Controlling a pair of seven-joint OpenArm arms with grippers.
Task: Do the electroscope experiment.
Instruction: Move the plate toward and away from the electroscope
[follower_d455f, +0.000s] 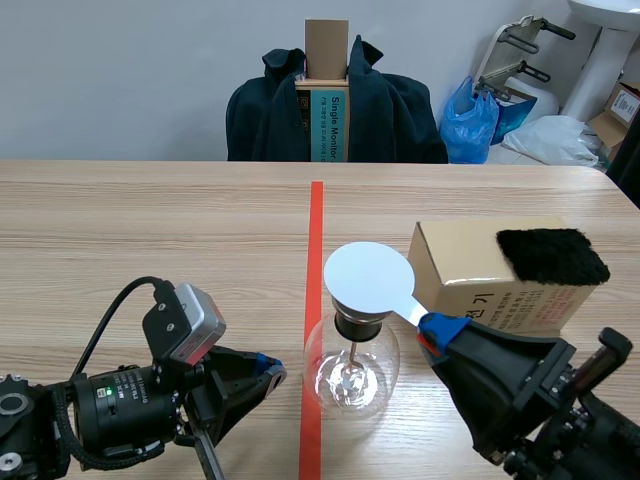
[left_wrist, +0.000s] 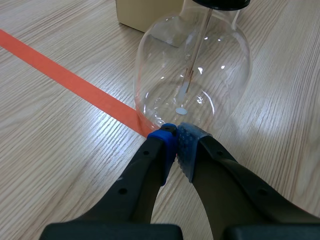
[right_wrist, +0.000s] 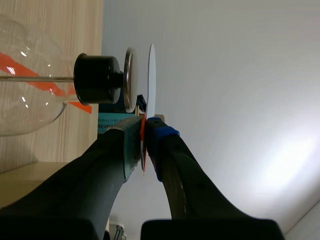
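This looks like the charging step: our right gripper (follower_d455f: 437, 328) pinches the disc (follower_d455f: 368, 278) just over the flask (follower_d455f: 352, 372) in the near middle, our left gripper (follower_d455f: 270, 368) sits beside it, fingers pressed together, so next we should gently touch the disc to its top

- The left arm (follower_d455f: 110, 410) lies low and nearly level, with its wrist pointing toward the other arm.
- The left gripper (left_wrist: 175, 136) has its fingers pressed together, pads touching, with nothing between them.
- The right arm (follower_d455f: 530, 400) comes in high.
- The right gripper (right_wrist: 145, 127) is rolled onto its side, its fingers clamped on the thin stem of a white disc (right_wrist: 151, 75) that stands out ahead of the fingertips.
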